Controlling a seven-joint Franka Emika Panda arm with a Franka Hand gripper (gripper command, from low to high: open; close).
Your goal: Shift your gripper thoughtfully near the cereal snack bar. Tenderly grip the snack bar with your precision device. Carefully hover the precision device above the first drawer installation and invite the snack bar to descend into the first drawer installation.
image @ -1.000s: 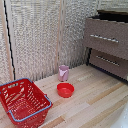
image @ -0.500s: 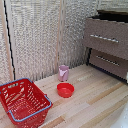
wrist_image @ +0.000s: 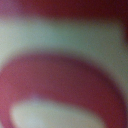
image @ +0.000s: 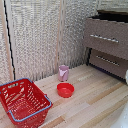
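Observation:
The first drawer installation (image: 105, 37), a tall pale grey-brown front with a long silver bar handle, stands at the exterior view's upper right and looks pulled out, with a dark gap above it. The cereal snack bar is out of view in the exterior view. The wrist view is a heavy close-up blur of dark red curved bands on a pale surface; I cannot tell what it is. The gripper's fingers show in neither view. A sliver of white (image: 126, 76) at the exterior view's right edge may be part of the arm.
A red plastic basket (image: 24, 101) with a blue rim stands at the exterior view's lower left. A pink cup (image: 63, 72) stands by the slatted wall, with a round red bowl (image: 65, 90) in front of it. A darker, narrower drawer front (image: 107, 61) sits below the first drawer.

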